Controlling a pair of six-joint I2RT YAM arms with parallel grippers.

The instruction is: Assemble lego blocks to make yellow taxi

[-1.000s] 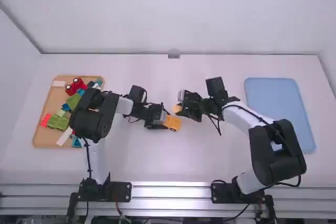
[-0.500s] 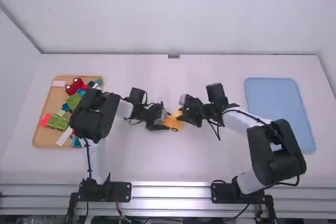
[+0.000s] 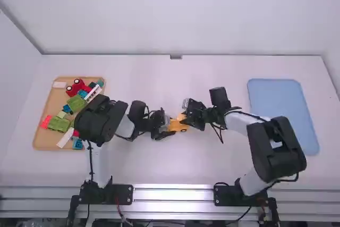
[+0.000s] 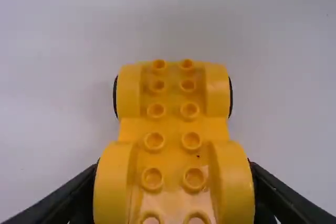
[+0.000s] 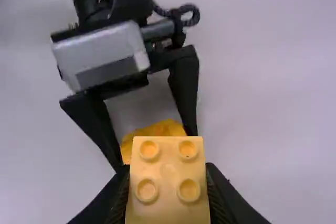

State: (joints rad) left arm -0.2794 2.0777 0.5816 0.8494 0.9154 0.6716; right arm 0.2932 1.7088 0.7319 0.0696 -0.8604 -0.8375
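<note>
Yellow wheeled chassis point(image 4: 173, 125) is about mid-table, pinched in the left gripper point(image 4: 174, 167), one finger each side; call it clock centre, twelve facing away from the arm bases. Bare studs point(image 4: 156, 111) run in two rows between its arches, black wheels point(image 4: 230, 97) below. Close by at one o'clock: pale yellow 2x2 brick point(image 5: 168, 182), clamped in the right gripper point(image 5: 167, 167), four studs up. Step in hand looks like mating that brick onto the chassis; not seated yet. Next move: square the brick to the stud rows, hold the chassis dead still, press straight down. Brick and chassis look slightly skewed to each other from the right wrist view, so fix yaw first or it may catch on an arch or sit half on. Views differ: high view runs the two yellow parts together, can't tell touching from apart; left wrist view has white table between the chassis's far end and a blurred pale yellow edge, likely the same brick. Height gap I can't judge. Further out, left arm point(image 3: 98, 118) comes in from nine, right arm point(image 3: 276, 147) from about three. Wooden tray point(image 3: 52, 103) well off at nine, with red wheeled piece point(image 3: 77, 86) at its own one o'clock and green blocks point(image 3: 58, 124) lower down. Blue tray point(image 3: 281, 110) well off at three, flat on the white table point(image 3: 175, 168).
</note>
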